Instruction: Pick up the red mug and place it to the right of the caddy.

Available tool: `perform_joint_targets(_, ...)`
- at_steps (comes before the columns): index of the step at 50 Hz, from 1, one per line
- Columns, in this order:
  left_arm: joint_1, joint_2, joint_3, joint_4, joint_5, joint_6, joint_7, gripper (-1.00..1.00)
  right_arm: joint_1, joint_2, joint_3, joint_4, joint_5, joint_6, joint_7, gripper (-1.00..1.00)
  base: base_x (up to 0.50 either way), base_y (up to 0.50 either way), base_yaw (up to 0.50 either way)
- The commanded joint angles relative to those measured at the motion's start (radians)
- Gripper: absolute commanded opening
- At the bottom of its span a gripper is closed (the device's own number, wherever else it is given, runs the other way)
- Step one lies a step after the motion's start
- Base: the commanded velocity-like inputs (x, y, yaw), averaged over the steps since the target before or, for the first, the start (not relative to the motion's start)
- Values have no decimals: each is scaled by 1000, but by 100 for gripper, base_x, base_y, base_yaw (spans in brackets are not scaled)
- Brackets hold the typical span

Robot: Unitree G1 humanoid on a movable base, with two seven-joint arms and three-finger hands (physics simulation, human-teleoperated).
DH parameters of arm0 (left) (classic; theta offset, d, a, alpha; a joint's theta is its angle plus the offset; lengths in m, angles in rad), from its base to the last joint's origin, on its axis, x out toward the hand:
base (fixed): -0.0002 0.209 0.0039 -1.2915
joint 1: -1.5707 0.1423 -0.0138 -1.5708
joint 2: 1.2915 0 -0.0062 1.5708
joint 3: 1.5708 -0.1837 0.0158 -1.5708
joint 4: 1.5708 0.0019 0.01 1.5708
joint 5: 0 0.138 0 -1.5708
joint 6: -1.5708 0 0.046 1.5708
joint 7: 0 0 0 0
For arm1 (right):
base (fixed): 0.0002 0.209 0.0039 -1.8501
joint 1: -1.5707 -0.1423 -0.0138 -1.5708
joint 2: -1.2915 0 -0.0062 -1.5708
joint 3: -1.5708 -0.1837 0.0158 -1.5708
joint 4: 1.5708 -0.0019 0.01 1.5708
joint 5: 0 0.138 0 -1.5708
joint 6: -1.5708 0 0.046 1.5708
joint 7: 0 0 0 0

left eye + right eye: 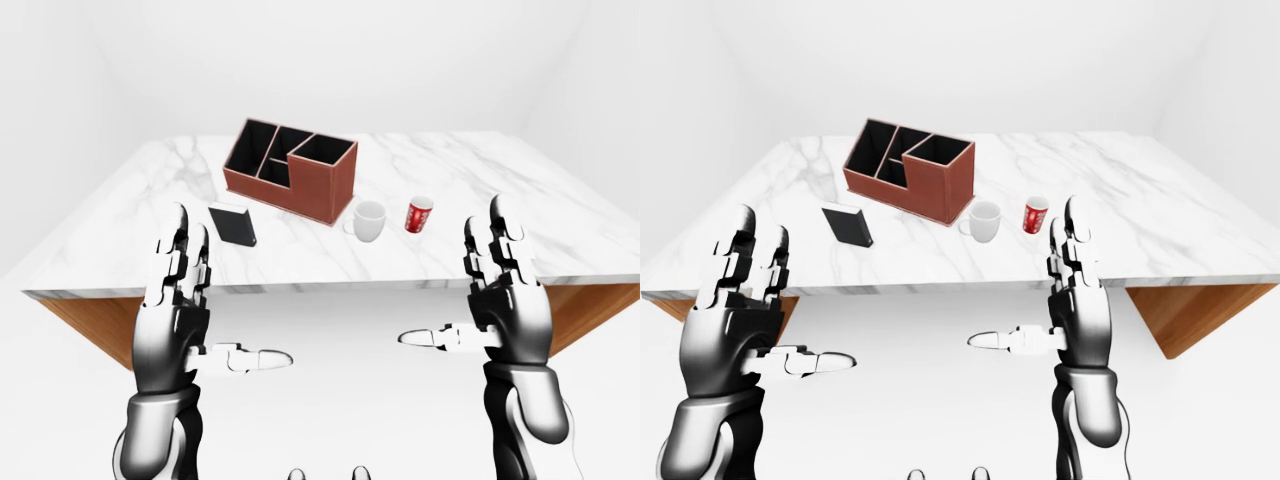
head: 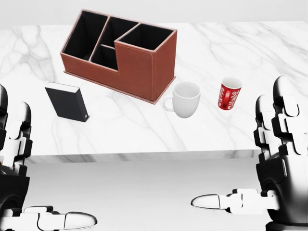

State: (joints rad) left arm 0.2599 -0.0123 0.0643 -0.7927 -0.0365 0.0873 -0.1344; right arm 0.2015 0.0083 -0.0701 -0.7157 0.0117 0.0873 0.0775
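Approach stage: both hands hang short of the table (image 2: 144, 144), fingers spread, holding nothing. The red mug (image 2: 229, 94) stands right of the white mug (image 2: 185, 98), beyond the caddy (image 2: 120, 55). Next, right hand (image 2: 281, 159) must reach it.

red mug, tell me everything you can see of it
The red mug is a small glossy cup, red with white lettering or a pattern on its side and a white inside and rim. It stands upright, mouth open and apparently empty, on the marble table. In the head view it is right of the white mug, apart from it, with the caddy further left. A handle seems to show on its left side. Nothing touches it but the table; the right robot hand is open and well short of it.
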Motion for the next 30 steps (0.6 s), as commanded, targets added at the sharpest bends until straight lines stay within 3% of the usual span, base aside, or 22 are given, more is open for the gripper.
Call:
perform_joint_targets(1,-1,0,1,-2,2,0,0,100,0,1,-6,-2,18,0,3,100,40,0,0)
perform_joint_targets(30,3,-3,14,-24,-11,0,-5,100,9,2,2,-14,12,0,4,100,40,0,0)
